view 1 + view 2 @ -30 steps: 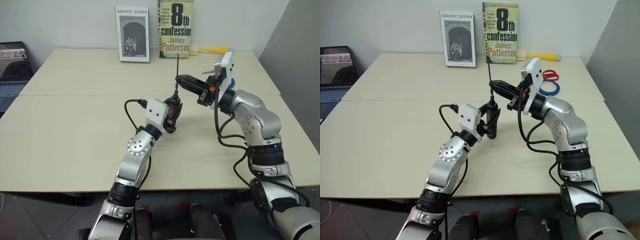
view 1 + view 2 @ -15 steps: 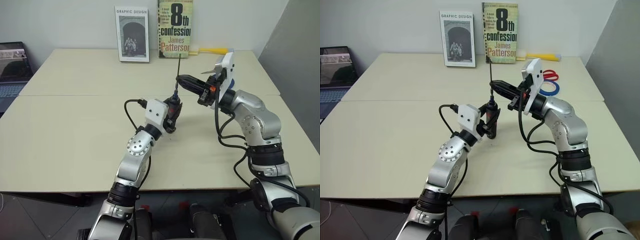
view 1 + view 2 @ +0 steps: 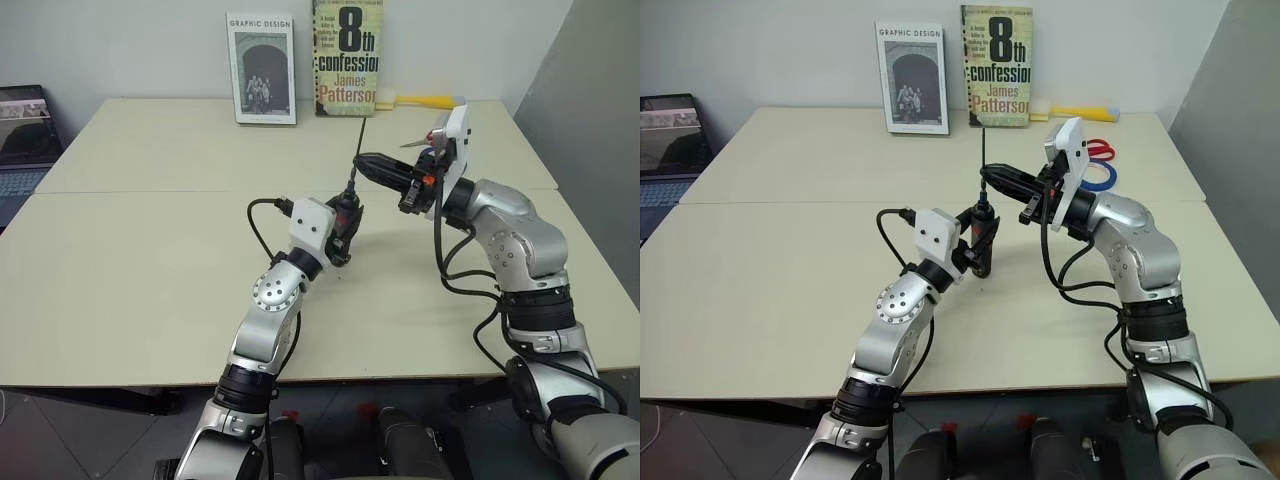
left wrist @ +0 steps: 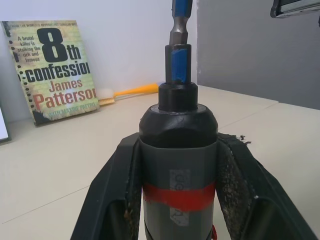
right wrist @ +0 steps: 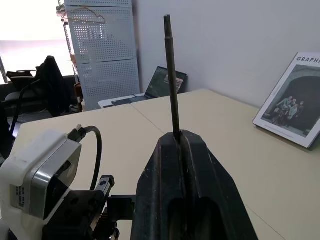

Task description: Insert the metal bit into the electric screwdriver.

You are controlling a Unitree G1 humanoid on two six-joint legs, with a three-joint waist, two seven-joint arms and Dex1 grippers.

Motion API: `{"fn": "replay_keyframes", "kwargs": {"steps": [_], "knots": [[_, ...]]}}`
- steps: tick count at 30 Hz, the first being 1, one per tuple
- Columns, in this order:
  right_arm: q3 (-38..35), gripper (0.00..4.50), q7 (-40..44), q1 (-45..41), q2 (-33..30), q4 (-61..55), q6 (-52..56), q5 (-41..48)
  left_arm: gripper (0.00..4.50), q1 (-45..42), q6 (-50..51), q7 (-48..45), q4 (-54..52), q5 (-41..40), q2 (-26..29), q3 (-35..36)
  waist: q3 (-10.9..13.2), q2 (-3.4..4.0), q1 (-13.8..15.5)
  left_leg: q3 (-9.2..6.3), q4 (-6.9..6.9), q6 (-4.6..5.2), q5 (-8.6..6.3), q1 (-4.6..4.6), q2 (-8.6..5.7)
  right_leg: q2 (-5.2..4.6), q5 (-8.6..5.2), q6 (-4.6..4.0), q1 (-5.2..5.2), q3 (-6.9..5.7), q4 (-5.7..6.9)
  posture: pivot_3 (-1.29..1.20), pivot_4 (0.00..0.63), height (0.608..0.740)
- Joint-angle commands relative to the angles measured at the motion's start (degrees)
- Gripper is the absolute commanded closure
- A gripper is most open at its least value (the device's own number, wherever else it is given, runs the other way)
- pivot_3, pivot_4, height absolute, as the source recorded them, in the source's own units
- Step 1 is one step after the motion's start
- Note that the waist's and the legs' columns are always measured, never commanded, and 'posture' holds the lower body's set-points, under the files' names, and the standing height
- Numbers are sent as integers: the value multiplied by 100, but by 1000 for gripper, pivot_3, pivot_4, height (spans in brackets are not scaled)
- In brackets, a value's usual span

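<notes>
Left gripper (image 3: 345,232): clamped on the screwdriver (image 4: 177,150), holding it upright above the table (image 3: 140,270), socket up.
Right gripper (image 3: 362,162): pinched tight on the bit (image 5: 171,75), holding it vertical directly over the screwdriver.
Bit: its lower end meets the bluish tip (image 4: 179,62); seating depth unclear.
Purpose: both pieces kept in one line, likely for a straight downward push.
</notes>
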Motion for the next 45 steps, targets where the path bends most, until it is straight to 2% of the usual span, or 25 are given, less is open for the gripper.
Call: {"fn": "replay_keyframes", "kwargs": {"steps": [1,27,28,34,36,45], "knots": [[14,4500,95,-194,-49,10,-29,-12,2857,0,25,-2,-71,36,31,8,0,0,-3,0,0,0,0,0,0,0,0,0,0,0,0,0,150,740],[-53,4500,149,-487,-128,237,148,36,2857,24,-16,-14,-69,61,50,12,0,0,-5,0,-2,0,0,-1,0,0,-1,-1,-1,0,-2,0,150,740],[-67,4080,140,-495,-123,249,162,53,2857,19,-19,-16,-60,59,49,13,0,0,-5,0,-2,0,0,-1,0,0,-1,-1,-1,0,-2,0,150,740],[-73,2878,137,-493,-143,239,139,65,2857,20,-25,-30,-54,59,55,8,0,0,-6,0,-3,0,0,-1,0,0,-1,-1,-1,0,-2,0,150,740],[-79,2346,135,-489,-153,218,138,76,2857,18,-29,-32,-54,61,58,8,0,0,-6,0,-3,0,0,-1,0,0,-1,-1,-1,0,-2,0,150,740],[-46,2244,198,-563,-235,153,223,105,2857,9,-49,-51,-31,57,70,12,0,0,-6,0,-3,0,0,-2,0,0,-1,-2,-2,0,-3,0,150,740]]}}
